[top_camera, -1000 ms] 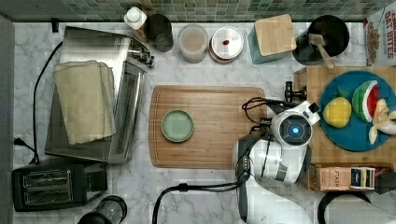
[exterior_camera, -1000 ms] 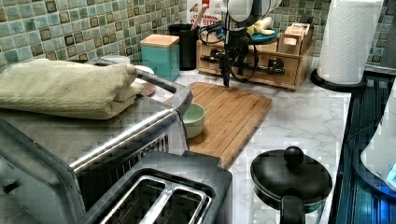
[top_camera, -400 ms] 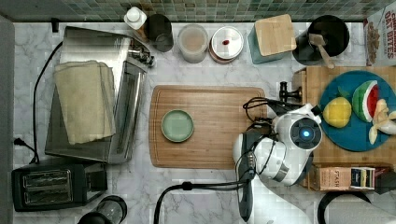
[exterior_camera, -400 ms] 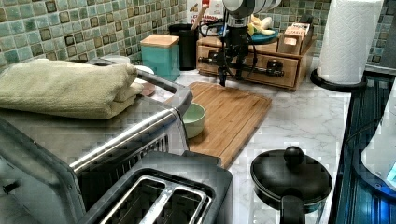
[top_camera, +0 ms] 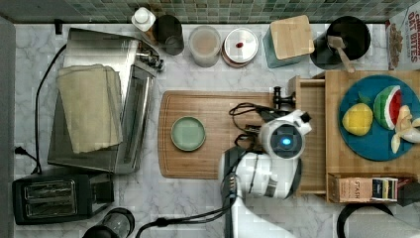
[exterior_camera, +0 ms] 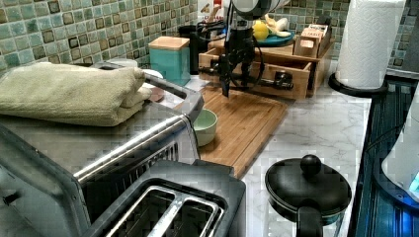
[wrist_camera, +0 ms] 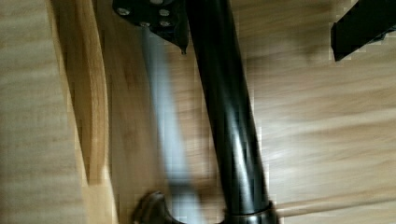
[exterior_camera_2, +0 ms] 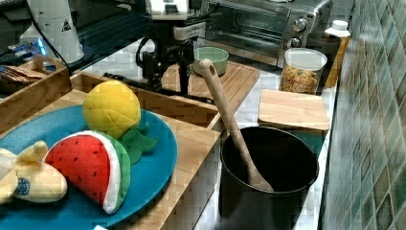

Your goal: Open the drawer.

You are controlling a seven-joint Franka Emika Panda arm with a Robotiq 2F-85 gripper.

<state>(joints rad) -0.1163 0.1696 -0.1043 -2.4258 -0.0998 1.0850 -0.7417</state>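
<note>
The light-wood drawer (top_camera: 311, 105) stands partly pulled out of its wooden box, toward the top view's left. Its black bar handle (wrist_camera: 226, 121) runs lengthwise through the wrist view, and one end post (top_camera: 281, 97) shows in the top view. My gripper (wrist_camera: 259, 46) hangs straight down over the handle and is open. One finger (wrist_camera: 154, 18) lies right against the bar and the other finger (wrist_camera: 359, 25) stands well clear on the far side. The left view shows the gripper (exterior_camera: 226, 85) in front of the drawer front (exterior_camera: 264, 81). In the right view the gripper (exterior_camera_2: 166, 81) straddles the bar.
A bamboo cutting board (top_camera: 223, 111) with a green bowl (top_camera: 188, 133) lies just beyond the handle. A blue plate (top_camera: 369, 144) of toy fruit sits on the box top. Toaster oven (top_camera: 106, 99), jars and a black pot (top_camera: 346, 42) stand around.
The drawer and its handle have slid out toward the top view's left, and my gripper has moved left with the handle.
</note>
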